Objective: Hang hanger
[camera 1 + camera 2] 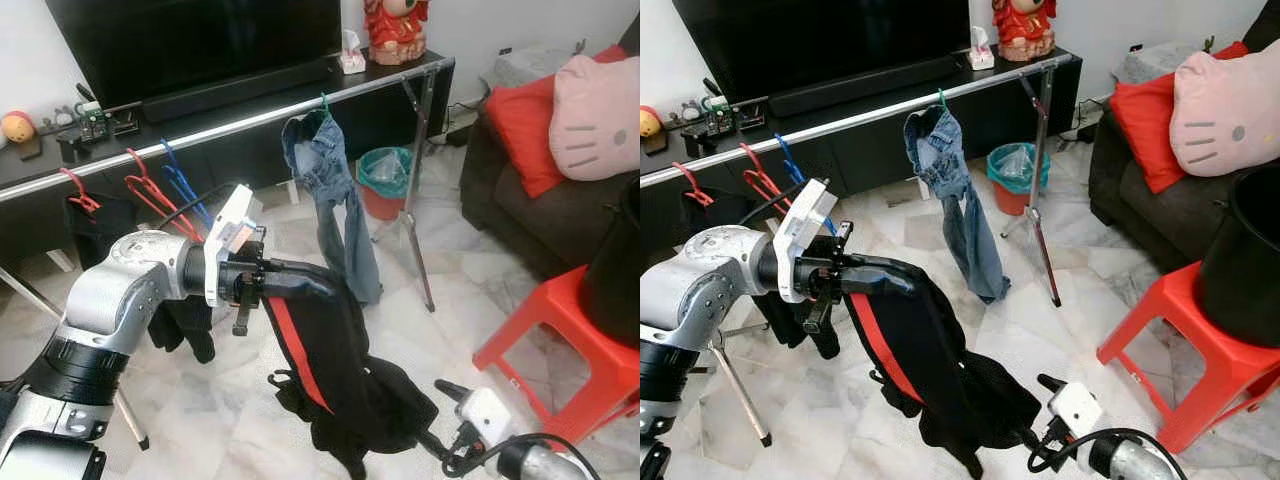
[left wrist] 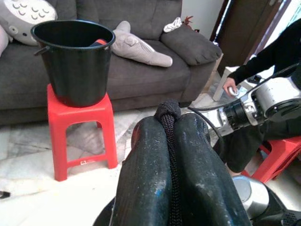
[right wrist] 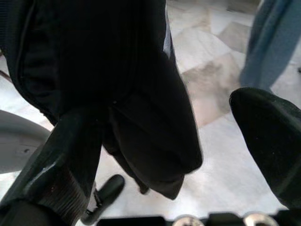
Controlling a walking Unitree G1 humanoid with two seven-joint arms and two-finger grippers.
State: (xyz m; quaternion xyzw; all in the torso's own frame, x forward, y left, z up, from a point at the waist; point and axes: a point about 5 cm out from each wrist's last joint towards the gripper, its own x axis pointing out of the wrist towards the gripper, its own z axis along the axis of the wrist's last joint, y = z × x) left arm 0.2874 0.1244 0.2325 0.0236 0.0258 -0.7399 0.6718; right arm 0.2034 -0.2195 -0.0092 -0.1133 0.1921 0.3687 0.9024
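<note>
Left wrist view: left gripper (image 2: 171, 155) jaws pinch a braided black cord of the limp black red-striped garment (image 1: 330, 370). Right gripper (image 3: 183, 141) jaws gape beside it; denim jeans (image 1: 335, 200) drape the chrome rail (image 1: 230, 125).

A silver rail (image 1: 200, 131) carries hung jeans (image 1: 335, 195) and red hangers (image 1: 150, 190); a marble floor (image 1: 230, 420) lies below.

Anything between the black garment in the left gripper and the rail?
Nothing visible. The left gripper holds the black garment below the rail; free rail lies between the blue hanger and the jeans.
</note>
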